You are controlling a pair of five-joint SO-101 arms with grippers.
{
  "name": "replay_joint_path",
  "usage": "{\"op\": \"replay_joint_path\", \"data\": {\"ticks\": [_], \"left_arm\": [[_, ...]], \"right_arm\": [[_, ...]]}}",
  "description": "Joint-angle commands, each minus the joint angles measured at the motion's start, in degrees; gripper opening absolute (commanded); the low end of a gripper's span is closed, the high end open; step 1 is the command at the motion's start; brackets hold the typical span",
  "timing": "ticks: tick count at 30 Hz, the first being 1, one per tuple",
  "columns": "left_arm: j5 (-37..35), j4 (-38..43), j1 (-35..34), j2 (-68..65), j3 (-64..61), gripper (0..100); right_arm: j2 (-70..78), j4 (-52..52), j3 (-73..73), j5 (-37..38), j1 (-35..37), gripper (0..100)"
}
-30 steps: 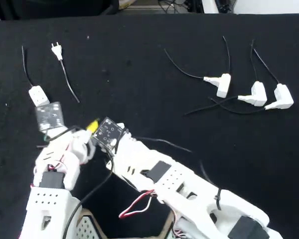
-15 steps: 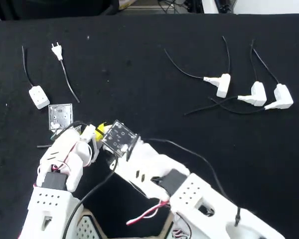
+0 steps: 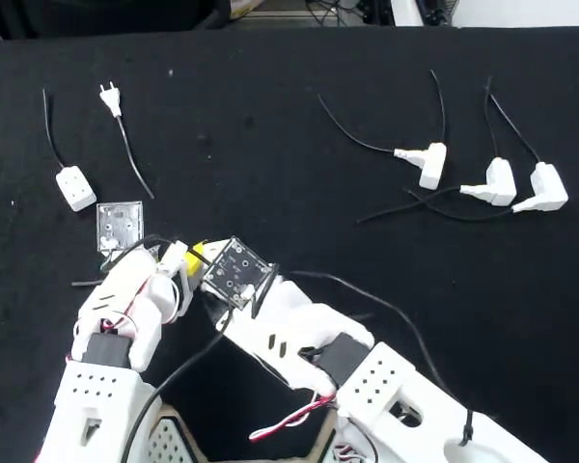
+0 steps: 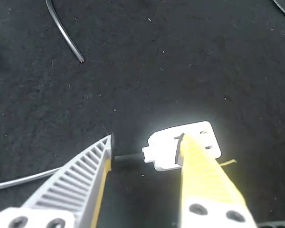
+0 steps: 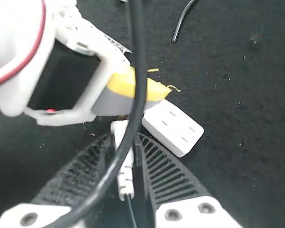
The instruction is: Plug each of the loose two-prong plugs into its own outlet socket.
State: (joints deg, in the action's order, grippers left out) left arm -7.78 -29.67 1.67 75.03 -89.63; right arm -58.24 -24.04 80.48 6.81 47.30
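Holding two-prong plug (image 5: 126,178) pinched lengthwise in right gripper (image 5: 124,138), near worktop's (image 3: 270,125) front-left edge. Outlet socket (image 5: 173,128) just ahead, off to one side of plug tip, slotted face up. Left gripper (image 4: 145,142) wide, yellow finger (image 4: 199,171) touching socket; right arm nearer.

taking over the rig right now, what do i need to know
Left claw: open, yellow finger over the white socket.
Right claw: shut on a white plug, held beside that socket, not in it.
High view, far left: a loose two-prong plug and a second socket, apart. Far right: three white corded sockets, each with a plug seated.
Done: three plugs seated. Left: seat the held plug, then the loose pair.
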Motion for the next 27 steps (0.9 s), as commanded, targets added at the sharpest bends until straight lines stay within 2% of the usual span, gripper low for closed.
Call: {"op": "replay_joint_path", "data": {"ticks": [1,15,21,27], "left_arm": [[0.9,0.4,0.7,-0.2,0.5,24],[0.6,0.5,0.6,-0.2,0.8,24],[0.5,0.5,0.6,-0.2,0.9,24],[0.7,0.6,0.7,-0.2,0.7,24]], "right_arm": [[-2.7,-0.4,-1.1,-0.5,-3.7,1.1],[-2.7,-1.8,-1.2,-0.4,-3.9,1.1],[-2.7,-1.6,-0.8,-0.5,0.9,1.1],[-2.8,-1.5,-0.8,-0.5,1.3,1.1]]}}
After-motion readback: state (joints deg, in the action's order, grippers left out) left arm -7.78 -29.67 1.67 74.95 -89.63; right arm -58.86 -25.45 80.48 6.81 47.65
